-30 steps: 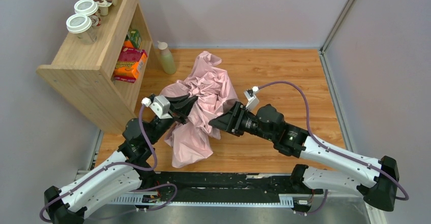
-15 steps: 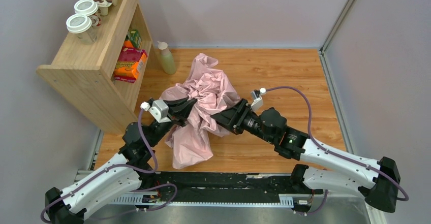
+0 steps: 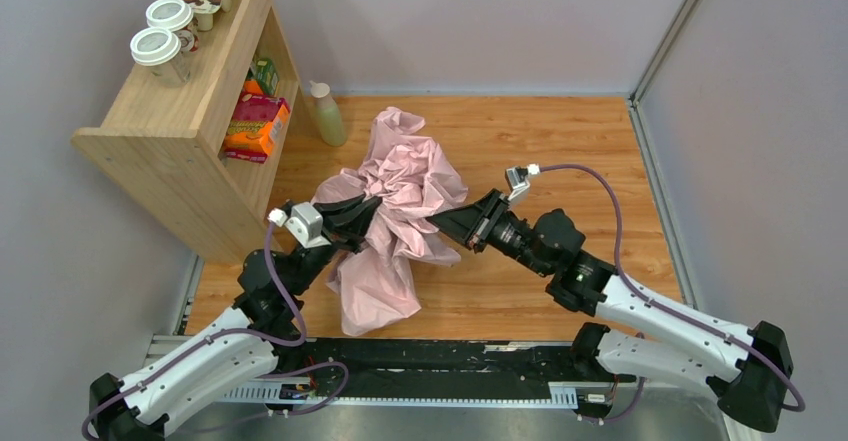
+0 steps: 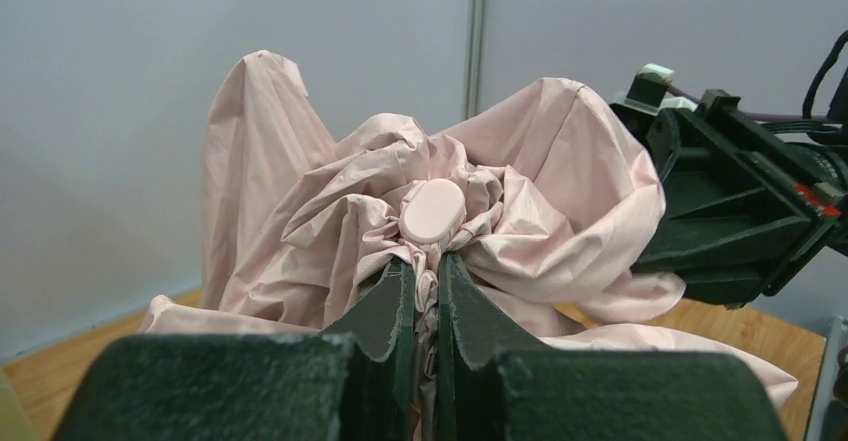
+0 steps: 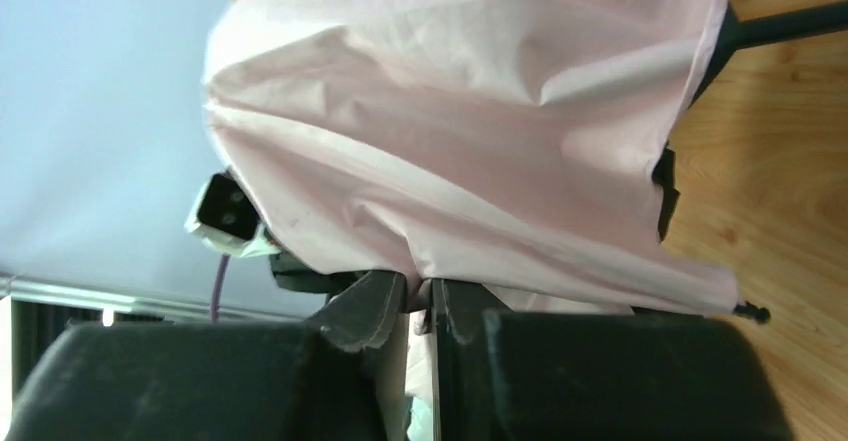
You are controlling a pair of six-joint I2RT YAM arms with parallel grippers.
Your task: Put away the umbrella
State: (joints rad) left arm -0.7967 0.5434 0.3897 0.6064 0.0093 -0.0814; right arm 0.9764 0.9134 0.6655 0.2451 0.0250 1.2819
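The umbrella (image 3: 400,176) is held half collapsed above the middle of the table, its pale pink canopy (image 4: 520,201) crumpled in a heap. My left gripper (image 4: 425,266) is shut on a bunch of canopy fabric just below the round pink cap (image 4: 433,211); in the top view it (image 3: 377,204) enters the heap from the left. My right gripper (image 5: 418,286) is shut on a fold at the canopy's edge, on the heap's right side (image 3: 433,223). A black shaft (image 5: 790,23) pokes out from under the fabric. The handle is hidden.
A wooden shelf (image 3: 190,141) stands at the left with lidded cups (image 3: 160,46) on top and snack boxes (image 3: 258,126) inside. A pale green bottle (image 3: 327,113) stands by it. Walls close the back and right; bare wood lies right of the arms.
My right gripper moved up and toward the back into the canopy and shut on a fold. The left gripper drifted slightly down and left, still holding the fabric, and the heap bunched tighter.
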